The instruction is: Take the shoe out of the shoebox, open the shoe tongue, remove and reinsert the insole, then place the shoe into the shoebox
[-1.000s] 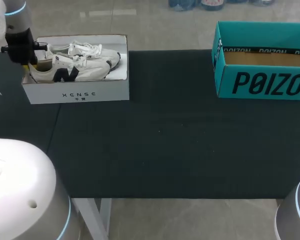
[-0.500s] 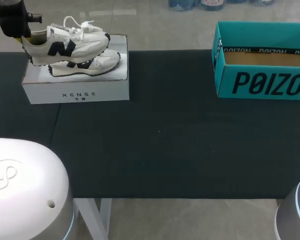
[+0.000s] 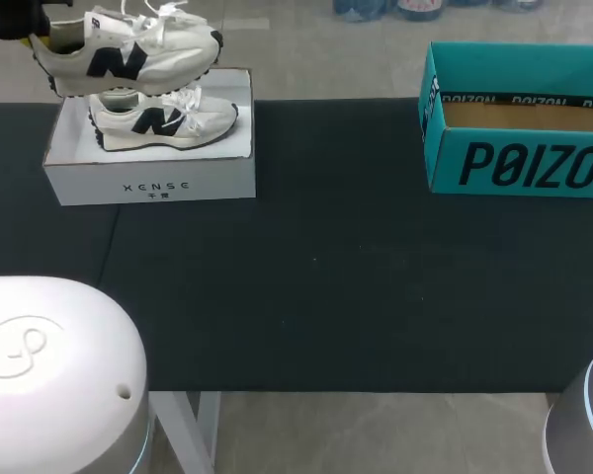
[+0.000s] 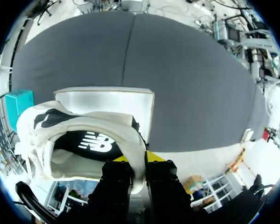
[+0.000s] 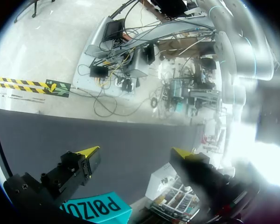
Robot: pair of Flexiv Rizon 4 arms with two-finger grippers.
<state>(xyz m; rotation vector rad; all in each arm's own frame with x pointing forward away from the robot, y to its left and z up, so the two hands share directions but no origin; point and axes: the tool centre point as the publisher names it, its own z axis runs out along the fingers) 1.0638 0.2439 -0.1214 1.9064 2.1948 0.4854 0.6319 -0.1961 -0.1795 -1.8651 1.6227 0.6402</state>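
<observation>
A white sneaker with a dark side logo hangs in the air just above an open white shoebox at the far left of a dark desk. The left jaws are closed on its heel collar, pinching the padded rim from inside and outside. This hold probably keeps the sole level and leaves the laces and tongue free for the next step. A second sneaker sits upright in the shoebox, directly beneath the lifted one. An open teal box sits well apart at the far right. The right jaws are spread wide and hold nothing, waiting off to the side of that teal box, likely ready to help once the shoe is set down.
</observation>
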